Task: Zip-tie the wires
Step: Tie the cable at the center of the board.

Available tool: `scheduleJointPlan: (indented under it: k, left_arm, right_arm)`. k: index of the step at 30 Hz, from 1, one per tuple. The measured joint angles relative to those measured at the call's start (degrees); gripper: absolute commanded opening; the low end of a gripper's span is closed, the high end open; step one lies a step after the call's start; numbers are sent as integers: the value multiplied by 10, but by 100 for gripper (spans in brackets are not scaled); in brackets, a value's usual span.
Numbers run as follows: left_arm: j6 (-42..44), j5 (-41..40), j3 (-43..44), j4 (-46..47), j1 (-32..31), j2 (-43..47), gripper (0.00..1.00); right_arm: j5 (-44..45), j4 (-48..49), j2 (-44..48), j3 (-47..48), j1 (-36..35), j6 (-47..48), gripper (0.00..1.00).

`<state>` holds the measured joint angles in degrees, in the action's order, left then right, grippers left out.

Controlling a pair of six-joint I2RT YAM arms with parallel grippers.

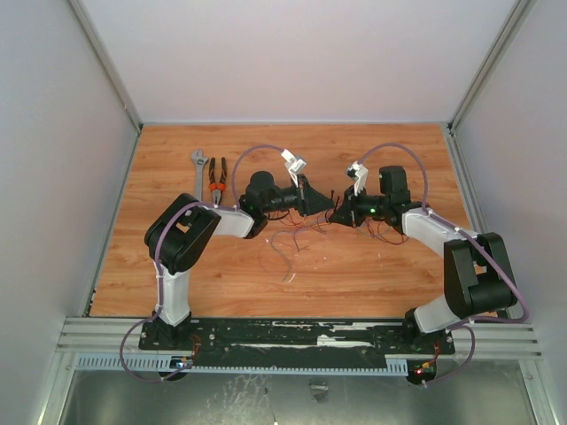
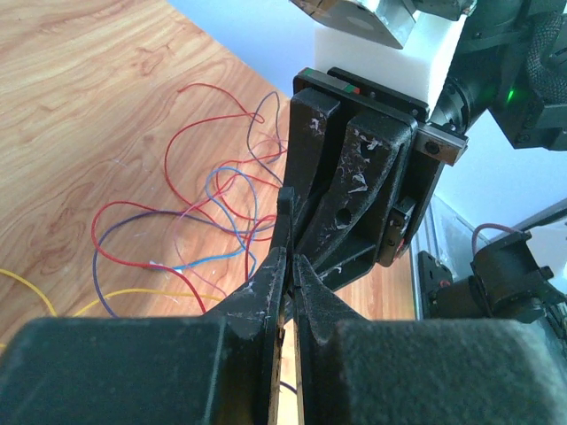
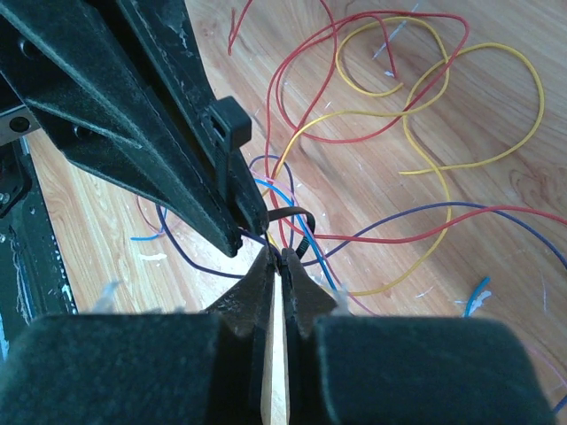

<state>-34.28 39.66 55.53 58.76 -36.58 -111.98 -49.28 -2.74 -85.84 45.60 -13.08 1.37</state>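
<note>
Bare counter [image 1: 372, 274] is left open along the near edge. At mid-counter the wires [image 1: 291, 237] are spread loose under the two meeting grippers. The zip tie [image 3: 229, 119] is pinched in the nearly closed jaws of the left gripper [image 2: 288, 258]. The jaws of the right gripper [image 3: 282, 258] are pressed together at the tie's loop, but a hold cannot be confirmed. Pliers [image 1: 217, 184] and a wrench [image 1: 201, 168] are laid at far left.

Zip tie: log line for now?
left gripper: shut on thin black zip tie; right gripper: shut on its strap; loop: slack; thin coloured wires: loose below
</note>
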Motion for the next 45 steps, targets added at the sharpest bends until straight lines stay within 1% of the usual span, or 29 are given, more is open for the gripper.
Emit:
scheduleJointPlan:
  k: [45]
  left_arm:
    - [0,-1,0,3,0,0,11]
  right_arm:
    - [-5,-23,-13,17,-1,-2,0]
